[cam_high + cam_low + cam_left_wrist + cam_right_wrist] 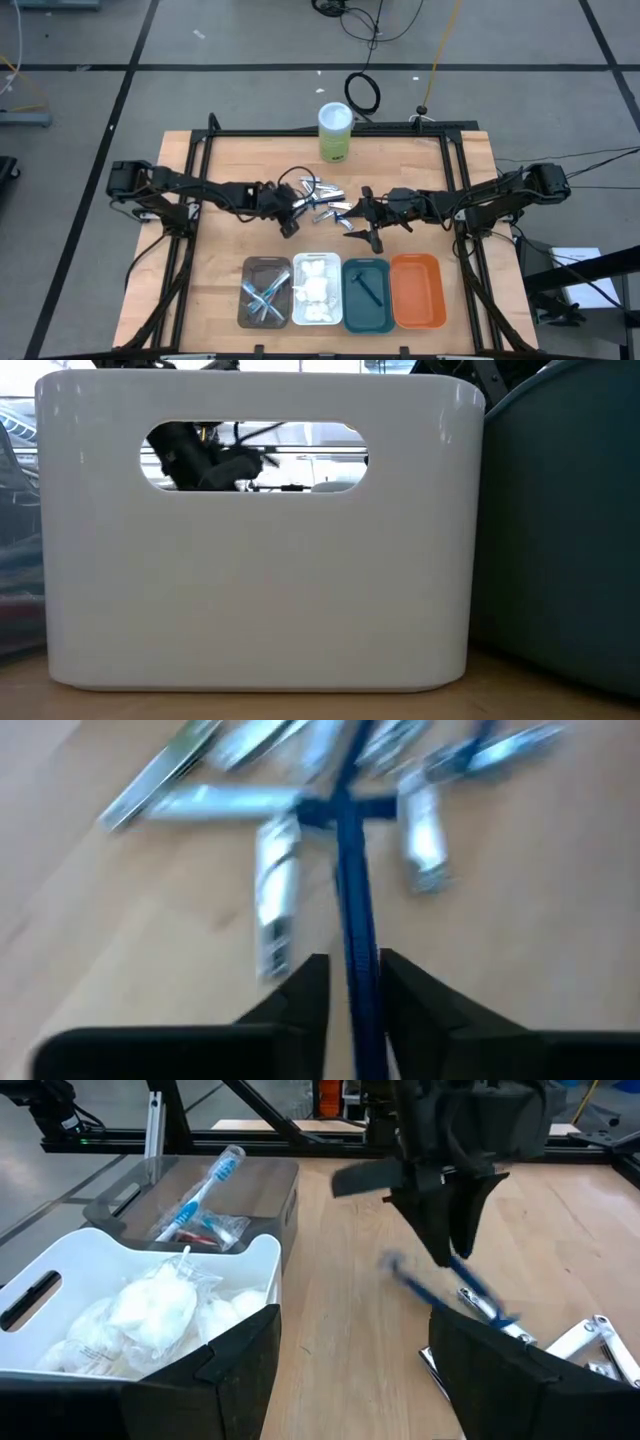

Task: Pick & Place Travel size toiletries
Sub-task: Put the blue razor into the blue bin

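A loose pile of toiletries [322,205], silver metal tools, lies on the table's middle. My left gripper [292,218] is at the pile's left side, shut on a dark blue razor [352,890]. My right gripper [365,228] is open at the pile's right side and touches nothing; its wrist view shows its fingers spread [350,1380]. White wads [150,1315] fill the white tray [316,290]. A toothbrush [205,1185] lies in the brown tray [265,290]. Another razor [366,287] lies in the teal tray [367,315]. My left gripper pinches the dark blue razor by its handle [356,982] between the two fingers, which lie along the handle in its own wrist view. In the right wrist view the fingers [455,1240] point down from above, and the razor [480,1300] slants below them toward the table.
A green-and-white canister [336,130] stands at the table's far edge. The orange tray [416,290] is rightmost in the row along the near edge. The white tray's wall [250,580] fills the low view, with the teal tray [560,530] beside it.
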{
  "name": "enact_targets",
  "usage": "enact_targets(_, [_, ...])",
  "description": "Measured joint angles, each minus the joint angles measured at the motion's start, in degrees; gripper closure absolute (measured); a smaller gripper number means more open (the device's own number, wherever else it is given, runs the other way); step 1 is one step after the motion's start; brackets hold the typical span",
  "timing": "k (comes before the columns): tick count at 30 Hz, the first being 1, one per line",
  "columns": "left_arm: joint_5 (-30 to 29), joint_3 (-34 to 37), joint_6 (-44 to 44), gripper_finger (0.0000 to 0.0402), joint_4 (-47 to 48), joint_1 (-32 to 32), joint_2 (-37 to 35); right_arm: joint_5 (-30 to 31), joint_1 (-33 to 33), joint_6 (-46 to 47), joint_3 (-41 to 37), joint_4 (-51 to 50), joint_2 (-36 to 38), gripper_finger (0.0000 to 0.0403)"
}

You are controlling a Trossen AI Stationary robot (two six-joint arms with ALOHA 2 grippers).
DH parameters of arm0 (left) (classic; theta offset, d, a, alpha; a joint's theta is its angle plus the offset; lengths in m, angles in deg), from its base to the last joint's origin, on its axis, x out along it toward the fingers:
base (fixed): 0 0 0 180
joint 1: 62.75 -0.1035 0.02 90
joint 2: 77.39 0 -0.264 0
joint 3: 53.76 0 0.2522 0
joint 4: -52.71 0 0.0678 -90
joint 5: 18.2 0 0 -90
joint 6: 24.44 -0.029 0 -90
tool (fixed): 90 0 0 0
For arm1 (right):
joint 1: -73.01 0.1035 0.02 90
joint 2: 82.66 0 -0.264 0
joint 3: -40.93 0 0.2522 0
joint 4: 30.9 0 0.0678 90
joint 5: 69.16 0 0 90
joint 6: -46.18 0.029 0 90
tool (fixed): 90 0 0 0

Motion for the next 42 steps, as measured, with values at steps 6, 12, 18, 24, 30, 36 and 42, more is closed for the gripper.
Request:
enact_targets(6, [-4.79,0.00,2.48,0.0230,5.95,-0.16,0.06,0.02,0.00,0.00,0.00,-0.02,0.00,0.0161])
enact_targets(12, [-7.72,0.02,0.99,0.0199,5.85,-0.66,0.04,0.02,0.00,0.00,0.00,-0.02,0.00,0.0161])
enact_targets(18, [-2.92,0.04,-0.35,0.0206,5.72,-1.02,1.60,0.02,0.00,0.20,0.00,-0.02,0.00,0.0161])
enact_targets(24, [-4.04,-0.02,-1.52,0.0202,4.48,-2.09,6.59,0.02,0.00,0.17,-0.04,-0.62,-0.02,0.0161])
enact_targets(30, [-2.92,-0.17,-3.77,0.0198,2.08,-3.29,9.52,0.02,0.00,0.17,-0.04,-0.67,-0.02,0.0161])
enact_targets(36, [-2.84,-0.09,-5.12,0.0220,1.44,-3.79,9.52,0.02,0.00,0.17,-0.04,-0.80,-0.02,0.0161])
enact_targets(42, [-0.91,-0.07,-6.44,0.0265,2.11,-4.45,9.54,0.02,0.00,0.17,-0.04,-0.85,-0.02,0.0161])
